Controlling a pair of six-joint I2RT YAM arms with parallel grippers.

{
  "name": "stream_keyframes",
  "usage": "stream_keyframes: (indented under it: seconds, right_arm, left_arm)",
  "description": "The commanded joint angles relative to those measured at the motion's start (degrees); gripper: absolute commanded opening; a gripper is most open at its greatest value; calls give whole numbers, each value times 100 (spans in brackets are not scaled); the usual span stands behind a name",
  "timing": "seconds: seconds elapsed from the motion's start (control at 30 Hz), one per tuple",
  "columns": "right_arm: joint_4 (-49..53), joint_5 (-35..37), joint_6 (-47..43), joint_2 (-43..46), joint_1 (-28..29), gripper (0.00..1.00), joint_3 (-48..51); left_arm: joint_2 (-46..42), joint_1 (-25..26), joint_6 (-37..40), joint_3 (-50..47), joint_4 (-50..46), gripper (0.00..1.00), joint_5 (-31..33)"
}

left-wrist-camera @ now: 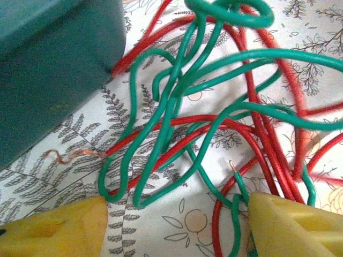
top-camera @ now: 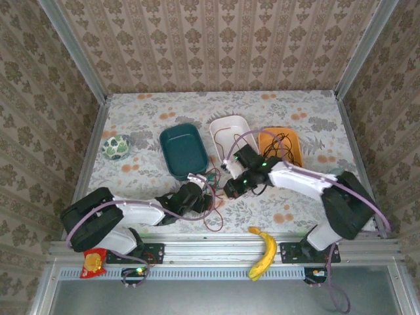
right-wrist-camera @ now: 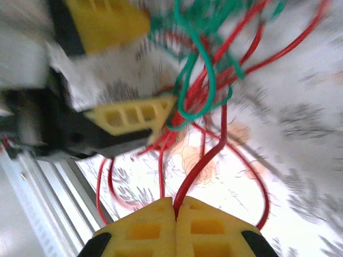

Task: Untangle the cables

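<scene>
A tangle of red cables (left-wrist-camera: 257, 134) and green cables (left-wrist-camera: 177, 91) lies on the floral table, just right of the teal tray (left-wrist-camera: 48, 69). My left gripper (left-wrist-camera: 177, 230) is open and low over it, its yellow fingers (left-wrist-camera: 53, 230) on either side of green and red loops. In the top view the tangle (top-camera: 213, 187) sits between both grippers. My right gripper (right-wrist-camera: 176, 206) is shut on a red cable (right-wrist-camera: 203, 160) that rises from its pads toward the knot. A black cable (top-camera: 281, 141) lies in the orange tray (top-camera: 293, 154).
A teal tray (top-camera: 184, 151), a white tray (top-camera: 230, 128) and the orange tray stand behind the tangle. A green patterned bowl (top-camera: 117, 147) sits far left. A banana (top-camera: 264, 252) and a red packet (top-camera: 94, 262) lie on the front rail.
</scene>
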State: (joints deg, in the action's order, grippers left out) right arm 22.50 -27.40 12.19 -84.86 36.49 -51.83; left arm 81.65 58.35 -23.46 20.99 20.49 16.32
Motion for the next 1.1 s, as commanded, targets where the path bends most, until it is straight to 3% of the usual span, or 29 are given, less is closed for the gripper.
stream_keyframes:
  seconds: [0.0,0.23,0.47,0.8,1.07]
  right_arm:
    - [-431,199,509,946,-392,0,4]
    - [-762,1174,588,2100,-977,0,-700]
    - [-1241,1770,284,2263,-1064,0,-1567]
    - [-1765,2012,-329,1874,-1168,0,-2534]
    - [-1846,2021,-262,808,-1280,0,-2168]
  left_arm:
    - [317,-50,-158,-148,-110,70,-34]
    - [588,-10,-182,-110,-42,70,-72]
    - [650,40,-183,-95,-43,70,-38]
    - [705,123,-182,-95,-54,70,-13]
    - [711,201,-135,-26,-124,70,47]
